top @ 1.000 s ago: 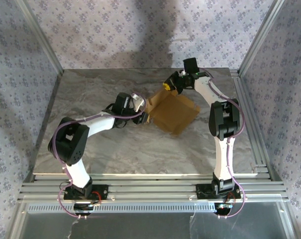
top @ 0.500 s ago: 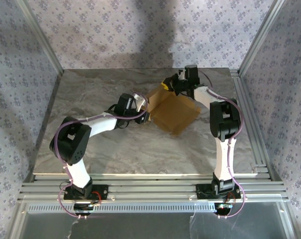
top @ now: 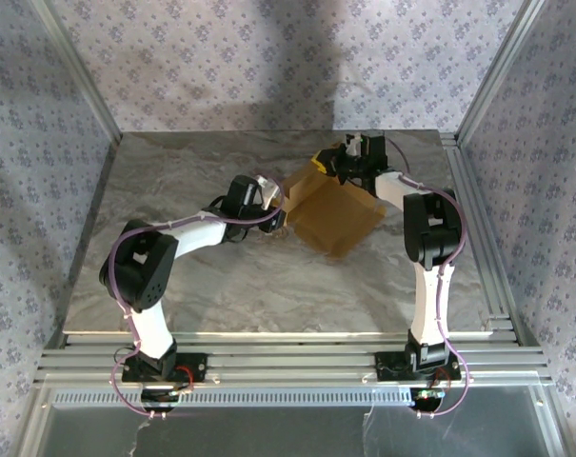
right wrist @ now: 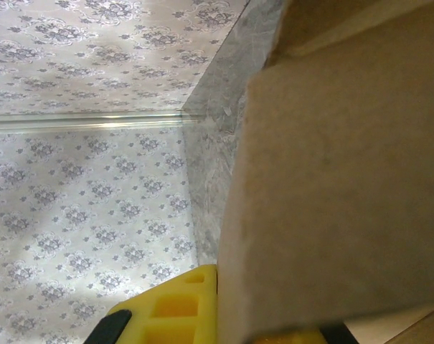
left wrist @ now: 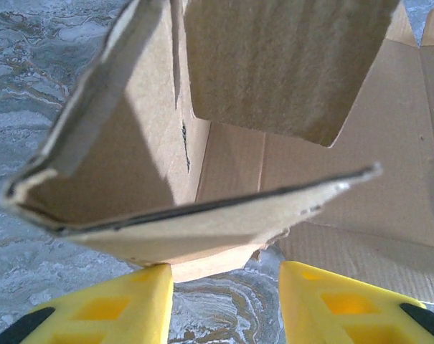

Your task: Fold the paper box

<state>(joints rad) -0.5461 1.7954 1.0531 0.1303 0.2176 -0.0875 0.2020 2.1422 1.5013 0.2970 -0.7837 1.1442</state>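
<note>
Top view: noting box lying on desk, right of centre and toward the far edge. Partly folded: base panel lying flat, one side panel standing up along the left-far edge.

Finding left claw just beside the box's left corner, with the arm reaching in from the near left. Finding right claw at the box's far corner, with the arm curling back over the far right of the desk. Box sitting between the two claws.

Left wrist view: seeing left claw with both yellow fingers spread apart and bare desk showing in the gap between them. Nothing being gripped. Box rising just ahead of the fingertips: a doubled-over side panel tilting toward the camera, a loose flap hanging above it, the flat base stretching away behind. Lower edge of the folded panel sitting very close to the left-hand fingertip; not managing to tell whether touching.

Right wrist view: seeing box as one large tan panel pressing close to the camera and covering the right side. Seeing right claw with one yellow finger showing just left of the panel's edge, a sliver of yellow peeking out beneath the panel. This claw is clamping the panel. Noting a strip of desk and the patterned wall beyond.
</note>
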